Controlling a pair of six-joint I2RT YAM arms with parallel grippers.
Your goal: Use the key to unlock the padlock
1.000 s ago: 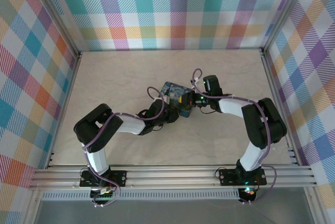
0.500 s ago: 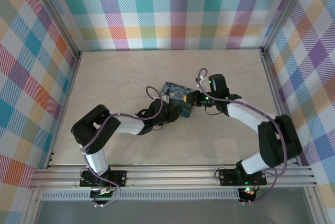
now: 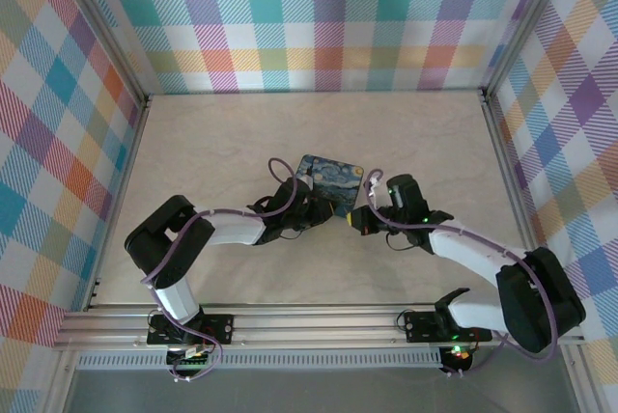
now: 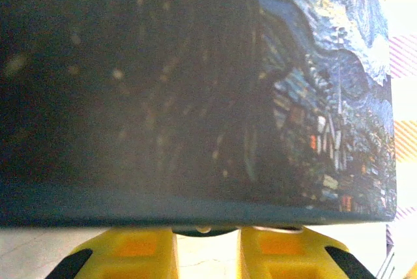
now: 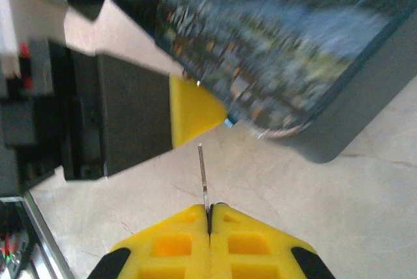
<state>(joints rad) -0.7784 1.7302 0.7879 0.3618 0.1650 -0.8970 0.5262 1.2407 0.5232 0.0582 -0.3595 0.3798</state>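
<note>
Yellow jaws of the right gripper [image 5: 210,212] are pressed fully together, pinching the key [image 5: 202,175]. Its thin metal blade sticks straight out past the tips, aimed at the lower edge of the starry-night tin [image 5: 293,44]. The blade tip is near that edge, not touching.

Best read on the padlock [image 5: 227,122]: a small blue-and-silver bit right at the tin's lower edge, just beside one yellow jaw of the left gripper [image 4: 207,234]. It's blurred, so no keyhole can be made out.

Left jaws stand a narrow gap apart, hard up against the tin's side. Something dark with a silver glint sits at the gap; can't tell if it's gripped.

From above, both grippers meet at the tin's near edge, mid worktop [image 3: 222,143], tips close but apart.
</note>
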